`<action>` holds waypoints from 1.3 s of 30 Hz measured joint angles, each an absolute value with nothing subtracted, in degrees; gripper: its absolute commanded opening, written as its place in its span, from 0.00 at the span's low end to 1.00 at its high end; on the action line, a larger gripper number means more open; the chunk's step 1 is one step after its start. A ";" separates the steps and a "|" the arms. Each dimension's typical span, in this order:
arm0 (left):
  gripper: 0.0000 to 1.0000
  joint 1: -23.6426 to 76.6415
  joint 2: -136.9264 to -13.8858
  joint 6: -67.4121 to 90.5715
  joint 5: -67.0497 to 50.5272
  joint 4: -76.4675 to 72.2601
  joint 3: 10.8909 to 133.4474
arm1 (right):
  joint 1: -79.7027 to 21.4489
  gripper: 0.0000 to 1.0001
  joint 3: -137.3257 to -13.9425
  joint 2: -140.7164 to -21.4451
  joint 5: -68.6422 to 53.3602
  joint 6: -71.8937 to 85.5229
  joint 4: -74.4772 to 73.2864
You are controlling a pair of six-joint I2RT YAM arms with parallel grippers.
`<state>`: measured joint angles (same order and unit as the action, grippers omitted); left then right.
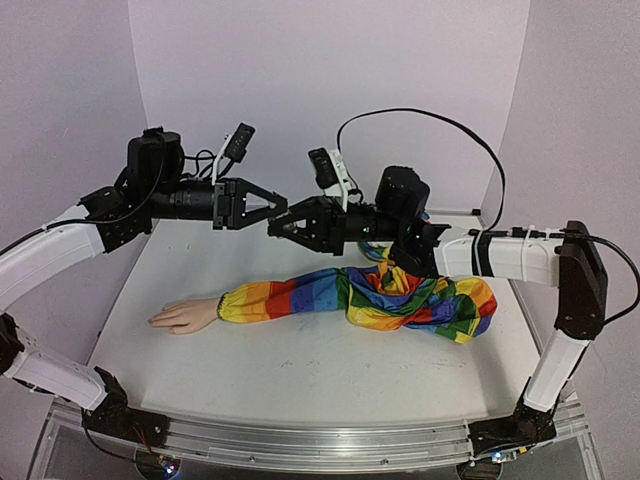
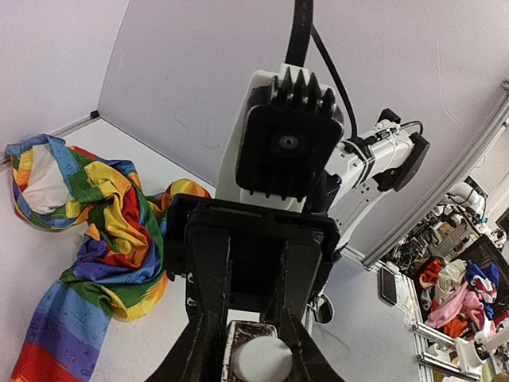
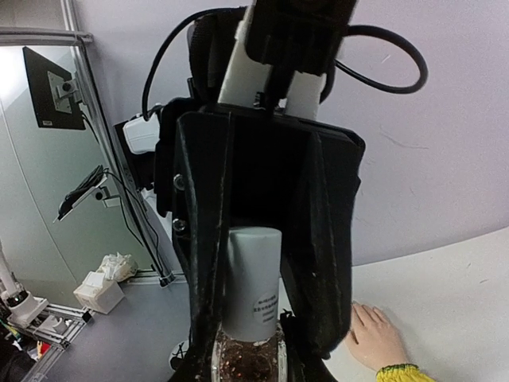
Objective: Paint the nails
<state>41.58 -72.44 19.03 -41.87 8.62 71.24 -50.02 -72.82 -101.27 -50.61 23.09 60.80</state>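
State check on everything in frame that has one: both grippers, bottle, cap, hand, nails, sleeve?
left gripper: shut on the cap, in mid-air.
right gripper: shut on the bottle, facing the left one.
cap: on the bottle.
bottle: held in mid-air, capped.
mannequin hand: flat on the table, untouched.
nails: too small to judge.
sleeve: lying on the table, bunched at its right end.

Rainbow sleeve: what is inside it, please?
Only the pale mannequin hand shows, sticking out of the sleeve at its cuff and lying on the table. Anything further inside is covered by the cloth, so it cannot be seen.
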 measured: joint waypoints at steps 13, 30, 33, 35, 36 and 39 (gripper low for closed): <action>0.00 42.76 -73.91 17.17 -30.85 8.32 72.01 | -50.33 0.00 -72.84 -100.73 -38.20 17.28 54.92; 0.64 46.44 -82.11 26.15 -9.54 18.68 79.05 | -61.58 0.00 -74.50 -103.28 19.42 -3.81 44.62; 0.81 46.94 -80.73 24.23 -12.67 18.52 78.50 | -58.39 0.00 -71.59 -101.16 7.29 -2.44 45.41; 0.84 46.63 -78.11 23.14 -15.33 17.30 76.18 | -55.83 0.00 -70.11 -99.53 -1.30 -0.75 45.60; 0.85 46.24 -76.27 22.85 -17.50 16.40 74.59 | -54.39 0.00 -69.60 -98.70 -6.24 0.30 45.65; 0.84 44.47 -71.02 22.48 -22.90 13.52 71.35 | -50.70 0.00 -69.45 -97.03 -19.86 3.53 46.28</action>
